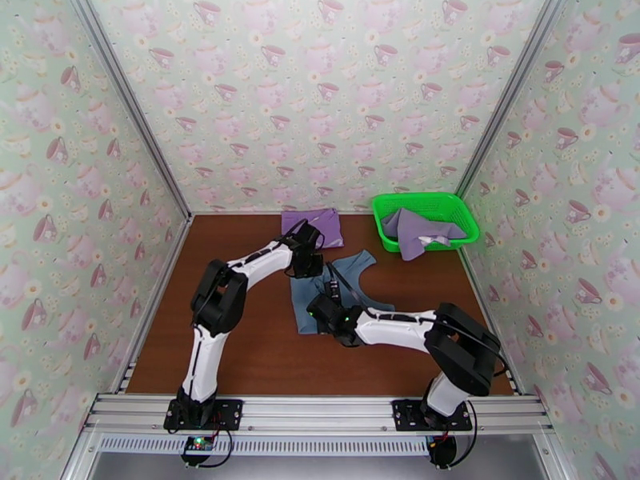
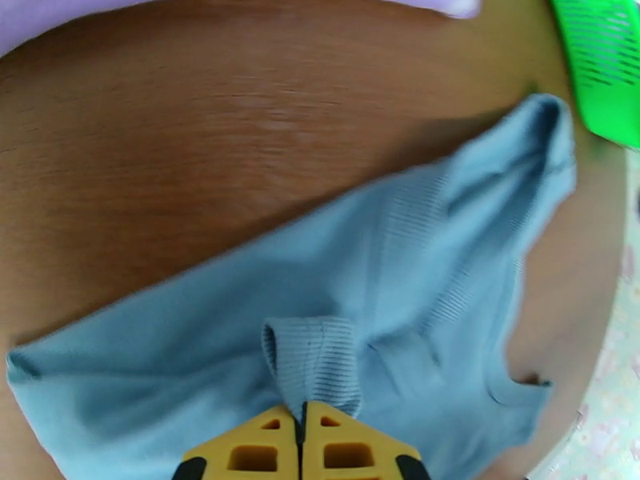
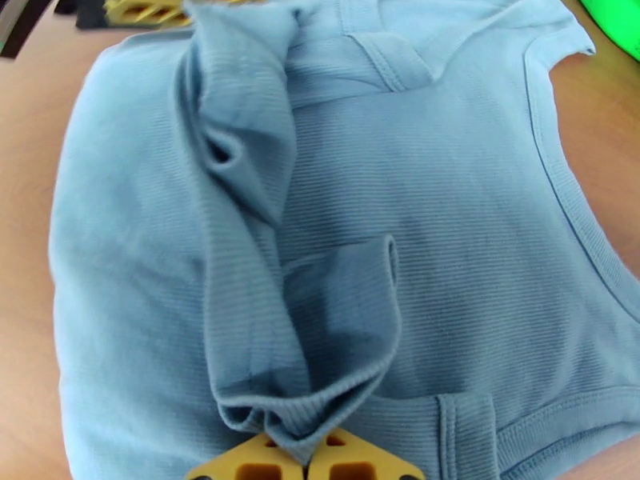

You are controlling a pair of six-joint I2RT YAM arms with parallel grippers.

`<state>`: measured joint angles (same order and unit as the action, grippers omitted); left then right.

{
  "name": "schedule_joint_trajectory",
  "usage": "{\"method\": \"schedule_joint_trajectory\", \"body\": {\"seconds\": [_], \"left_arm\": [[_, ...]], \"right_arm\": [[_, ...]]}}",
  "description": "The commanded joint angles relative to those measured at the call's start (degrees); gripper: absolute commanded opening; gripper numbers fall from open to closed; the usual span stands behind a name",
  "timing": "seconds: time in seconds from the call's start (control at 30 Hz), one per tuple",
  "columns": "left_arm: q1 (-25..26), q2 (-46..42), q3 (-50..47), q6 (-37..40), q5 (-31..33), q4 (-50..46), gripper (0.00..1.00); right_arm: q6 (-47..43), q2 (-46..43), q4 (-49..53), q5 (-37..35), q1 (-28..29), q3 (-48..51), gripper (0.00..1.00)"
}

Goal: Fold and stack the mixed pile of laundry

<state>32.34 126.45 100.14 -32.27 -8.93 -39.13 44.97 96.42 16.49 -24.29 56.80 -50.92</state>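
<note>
The dusty blue-grey garment lies partly folded on the brown table, mid-field. My left gripper is at its far left edge, shut on a ribbed strap of the blue-grey garment, yellow fingers pressed together. At the near left corner, my right gripper pinches a bunched fold of the blue-grey garment between its yellow fingertips. The bright purple shirt lies folded at the back. The pale lavender-grey garment lies crumpled in the basket.
A green mesh basket stands at the back right corner, close to the blue garment's far strap. Patterned walls close in the table on three sides. Bare brown tabletop lies at the front left and front centre.
</note>
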Motion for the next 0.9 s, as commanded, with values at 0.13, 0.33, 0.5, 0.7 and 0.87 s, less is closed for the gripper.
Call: {"method": "schedule_joint_trajectory", "body": {"seconds": [0.13, 0.33, 0.5, 0.7, 0.87], "left_arm": [[0.21, 0.09, 6.37, 2.32, 2.58, 0.77, 0.7], [0.99, -6.85, 3.31, 5.18, 3.49, 6.39, 0.79], [1.02, -15.43, -6.17, 5.2, 8.03, 8.23, 0.71], [0.69, -19.4, -17.82, 3.96, 10.84, 8.79, 0.05], [0.39, -16.11, -21.79, 1.58, 11.12, 12.79, 0.0]], "right_arm": [[2.47, -3.76, 1.92, -6.32, -0.48, 1.23, 0.39], [1.8, -13.72, 10.87, -14.77, -0.8, 1.22, 0.43], [0.54, -18.1, 14.67, -16.88, -1.14, 0.33, 0.4], [-4.76, -11.05, 7.07, -4.81, -1.25, -4.66, 0.18], [-7.58, 0.92, 2.93, 3.37, -1.34, -14.1, 0.0]]}}
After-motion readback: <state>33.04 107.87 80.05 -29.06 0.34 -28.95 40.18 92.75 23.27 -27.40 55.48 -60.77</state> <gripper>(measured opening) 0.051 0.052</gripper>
